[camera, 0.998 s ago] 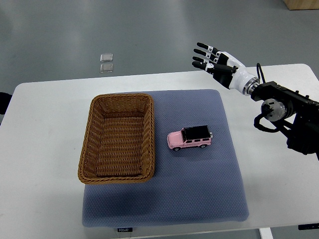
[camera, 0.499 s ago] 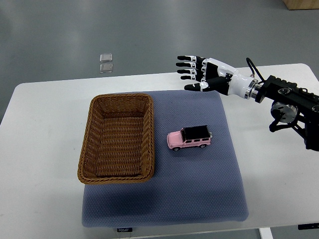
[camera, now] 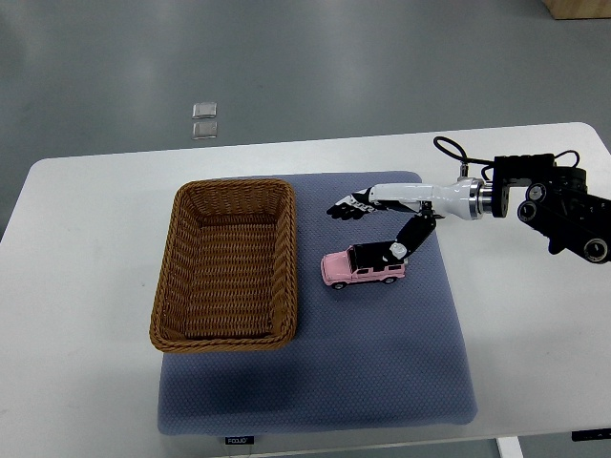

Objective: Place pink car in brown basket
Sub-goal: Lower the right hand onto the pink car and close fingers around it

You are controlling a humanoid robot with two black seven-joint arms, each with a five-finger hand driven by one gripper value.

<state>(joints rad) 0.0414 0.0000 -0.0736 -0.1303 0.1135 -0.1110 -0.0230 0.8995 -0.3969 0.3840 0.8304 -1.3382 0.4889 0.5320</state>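
The top view looks steeply down on a white desk (camera: 86,286) with a blue-grey mat (camera: 382,353) laid over its middle, reaching to the desk's near edge. A brown basket (camera: 167,286), woven and rectangular, sits on the left half of the mat, its long side running from the far edge toward the near one, and nothing lies inside it. The pink car (camera: 364,264) stands on its wheels on the mat just right of the basket, apart from the basket's right wall, with its dark roof up and its length running left to right.

The right hand (camera: 377,218) comes in from the desk's right edge on a white forearm joined to a black arm (camera: 558,212) over the bare desk. The hand is spread open above the mat: its fingers (camera: 346,207) point left over the far side of the car, while the thumb (camera: 407,240) angles down toward the rear of the car's roof. Whether the thumb tip actually touches the roof cannot be told from this angle. The hand has closed on nothing, and the car lies flat on the mat.

Beyond the desk's far edge, two small pale square tiles (camera: 203,121) lie on the grey floor (camera: 382,67). No left arm shows.
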